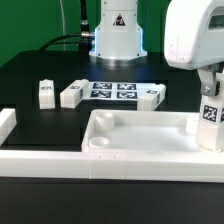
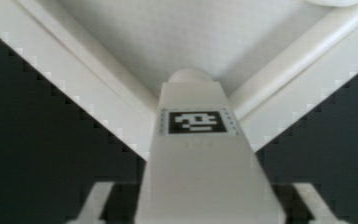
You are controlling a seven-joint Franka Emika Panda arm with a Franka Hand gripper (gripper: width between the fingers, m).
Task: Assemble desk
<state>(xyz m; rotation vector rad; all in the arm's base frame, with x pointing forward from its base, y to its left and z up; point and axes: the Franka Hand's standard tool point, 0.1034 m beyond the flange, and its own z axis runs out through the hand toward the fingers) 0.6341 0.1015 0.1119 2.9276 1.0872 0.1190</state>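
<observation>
Early stage of a desk build. The gripper [image 2: 201, 205] hangs over one corner of the desk top [image 1: 140, 135], with a leg [image 1: 208, 116] standing upright between its jaws. In the wrist view the jaws straddle the leg with a thin dark line on each side, but they have most likely closed on it. The leg's lower end sits at the corner directly below the jaws. Whether it is seated in the top there is hidden.

I judge that little is done: at most this one leg is in place. Three loose legs [image 1: 72, 93] lie flat on the black table [image 1: 30, 115], well away from the jaws and beyond the far wall of the top, beside the marker board [image 1: 112, 90]. An empty round socket [image 1: 98, 148] shows at a corner of the top well away from the jaws (that one, at least, has no leg yet).

The kit is matt white plastic. The top is a wide, shallow tray lying open side up, with raised walls and rounded inner corners. Its floor looks finely speckled up close. The legs are square bars, each with a black-and-white square tag. A long white rail [image 1: 40, 160] runs along the near side of the top, close to the corner below the jaws.
</observation>
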